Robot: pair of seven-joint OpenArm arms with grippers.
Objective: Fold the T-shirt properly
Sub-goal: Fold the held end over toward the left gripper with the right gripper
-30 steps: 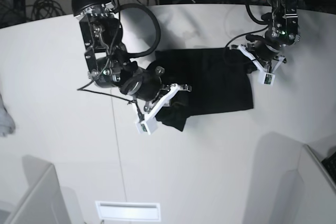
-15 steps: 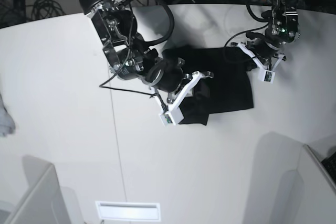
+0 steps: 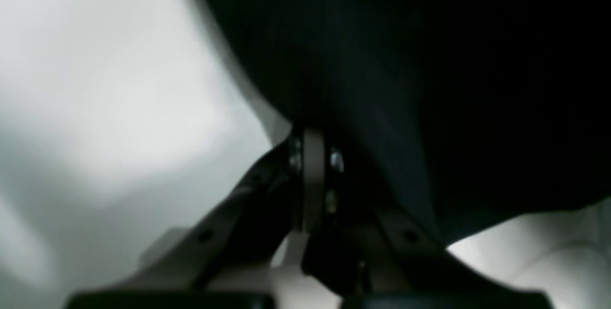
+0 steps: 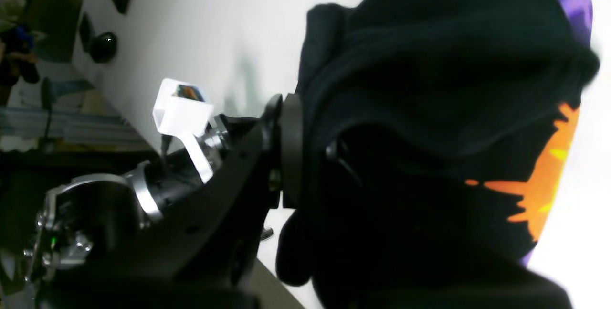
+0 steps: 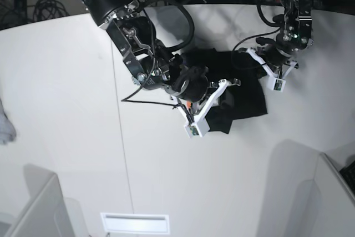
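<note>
The right wrist view best shows the T-shirt's [image 4: 429, 84] orange print, right hand [image 4: 305, 156] clamping its fold.

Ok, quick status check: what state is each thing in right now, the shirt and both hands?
T-shirt: partly folded on the white table, one side lifted, orange and purple print showing underneath.
Right hand: shut on the T-shirt, holding a bunched edge off the table.
Left hand: shut, at the T-shirt's edge; the blurred view does not show whether cloth is pinched.
Light grey cloth: lying untouched at the table's edge.
</note>
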